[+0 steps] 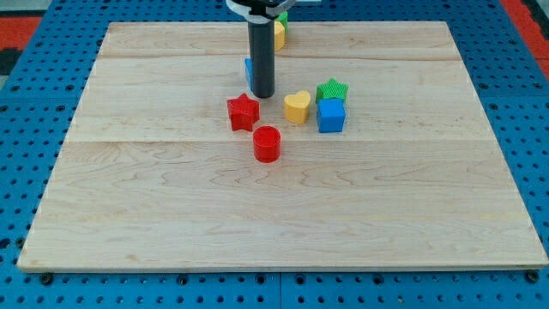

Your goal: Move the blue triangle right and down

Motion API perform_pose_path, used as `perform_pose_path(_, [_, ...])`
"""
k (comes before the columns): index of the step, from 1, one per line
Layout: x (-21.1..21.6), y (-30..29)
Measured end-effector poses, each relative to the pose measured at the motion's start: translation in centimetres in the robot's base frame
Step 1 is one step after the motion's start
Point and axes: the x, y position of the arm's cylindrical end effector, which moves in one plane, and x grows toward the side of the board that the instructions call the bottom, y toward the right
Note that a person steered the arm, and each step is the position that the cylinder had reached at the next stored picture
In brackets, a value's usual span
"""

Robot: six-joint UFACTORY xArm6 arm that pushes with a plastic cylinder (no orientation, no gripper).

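Behind the rod, near the board's upper middle, the blue triangle (247, 70) is showing only as a sliver at the view's left of my tip (262, 95), which is carrying no jaws and sitting right-and-below it, wrong side for pushing.

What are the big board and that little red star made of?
The board looks like pale wood with a matte finish: grain lines and plank seams run across it. The red star seems to be moulded or printed plastic, going by its uniform saturated colour and faint sheen, though the view cannot settle which.
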Motion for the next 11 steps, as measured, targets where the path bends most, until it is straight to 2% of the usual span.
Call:
perform_pose_path(1, [-1.4,-2.9])
perform_pose_path(2, [-5.1,-6.3])
perform_pose_path(3, [-7.0,-10.2])
perform_pose_path(4, [-5.5,-2.2])
perform_pose_path(5, [1.2,0.3])
perform_pose_path(6, [-2.6,-1.5])
perform_pose_path(7, [-5.5,-8.1])
perform_pose_path(8, [-7.1,2.1])
perform_pose_path(9, [-4.4,6.5])
perform_pose_path(10, [-2.7,0.8])
perform_pose_path(11, [-2.7,2.3])
